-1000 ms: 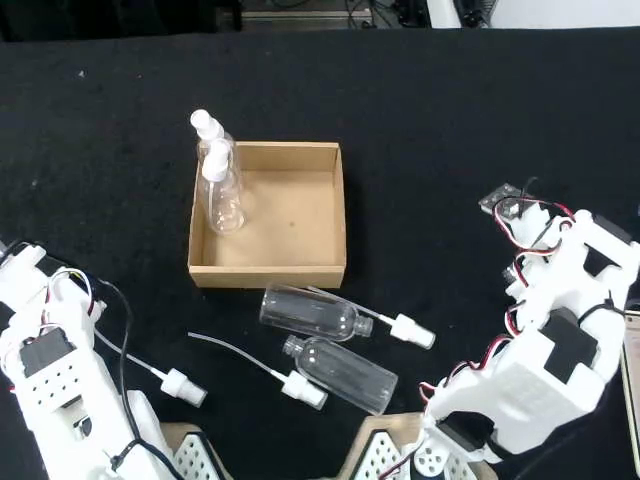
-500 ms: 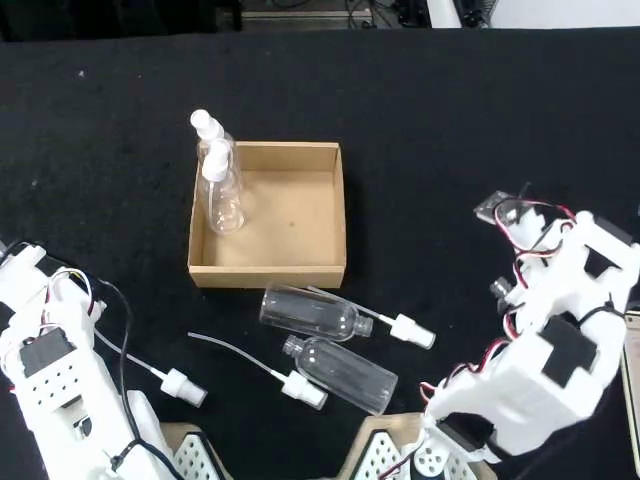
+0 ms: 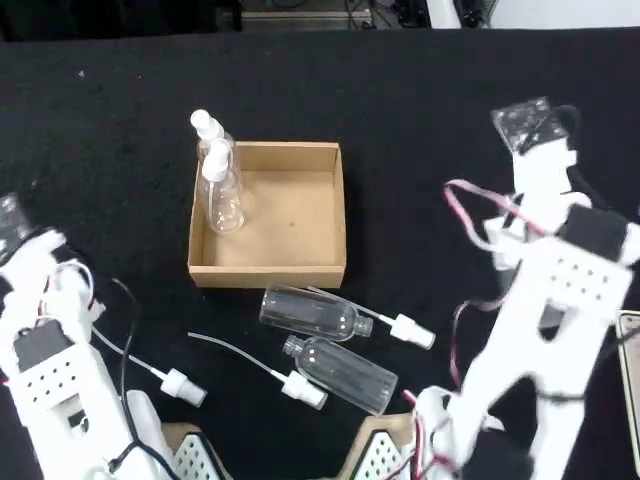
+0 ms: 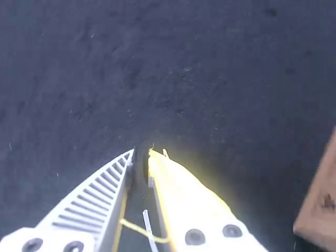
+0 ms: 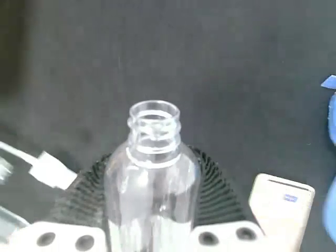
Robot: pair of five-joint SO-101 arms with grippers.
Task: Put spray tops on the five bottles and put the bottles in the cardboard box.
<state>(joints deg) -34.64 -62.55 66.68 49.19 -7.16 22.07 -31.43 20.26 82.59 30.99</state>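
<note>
My right gripper [image 5: 153,157] is shut on a clear bottle [image 5: 152,173] with an open neck and no spray top. In the high view it is held up at the back right [image 3: 522,122]. My left gripper [image 4: 140,155] is shut and empty over bare black cloth, at the table's left edge [image 3: 18,228]. The cardboard box [image 3: 318,268] holds one capped bottle [image 3: 222,192] in its back left corner. A second capped bottle [image 3: 206,127] stands right at that corner. Two uncapped bottles [image 3: 310,312] [image 3: 348,374] lie in front of the box among three loose spray tops [image 3: 408,328] [image 3: 302,388] [image 3: 182,386].
The black cloth [image 3: 420,90] covers the whole table. A corner of the cardboard box [image 4: 321,210] lies near my left gripper. A pale card-like object [image 5: 281,202] and a blue item [image 5: 331,105] lie beyond my right gripper. The arm bases stand at the front edge.
My right arm has lifted and swung toward the back of the table and its gripper has closed on the bottle. My left arm has shifted slightly back and to the left.
</note>
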